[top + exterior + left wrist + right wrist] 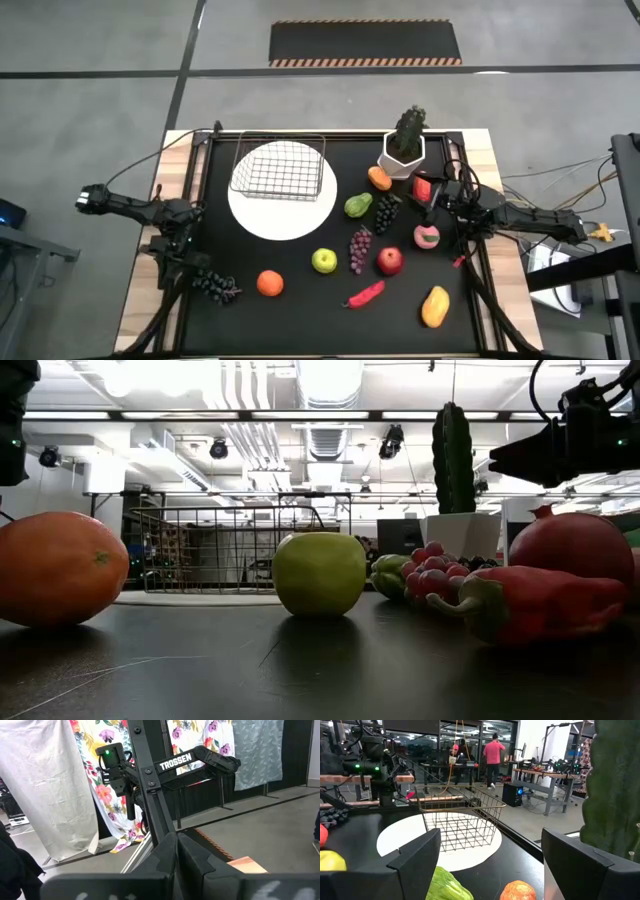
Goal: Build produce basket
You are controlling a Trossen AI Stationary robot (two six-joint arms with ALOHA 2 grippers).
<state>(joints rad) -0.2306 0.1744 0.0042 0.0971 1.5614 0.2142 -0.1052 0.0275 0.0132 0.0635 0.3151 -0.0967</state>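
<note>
1. We see the small rectangular wire-mesh basket [279,168] sitting on the far part of a round white plate [283,202], left of centre on the black table top [300,320]. It is empty, so by our judgement the filling has not started.
2. The produce lies spread over the near and right part of the table, all of it outside the basket: an orange fruit [270,283] and a green apple [324,261] near us, a red chili [366,293], a red apple [390,261], a yellow mango [435,306], a pink peach [427,237], two dark purple grape bunches [361,248] in the middle and a third at the near left, a green pear [358,206] and a small orange piece [379,178].
3. The right gripper [490,865] hovers above the right side of the table, between the peach and the white hexagonal pot with the cactus-like plant [404,150]. Its jaws stand wide and hold nothing — the right wrist view looks past them at the pear, the orange piece and the basket beyond. We judge it is lined up that way to come down on one of those two nearest fruits.
4. The left gripper [177,852] waits at the left edge of the table, jaws pressed together and empty, pointing out into the room — clear of the other arm's work.
</note>
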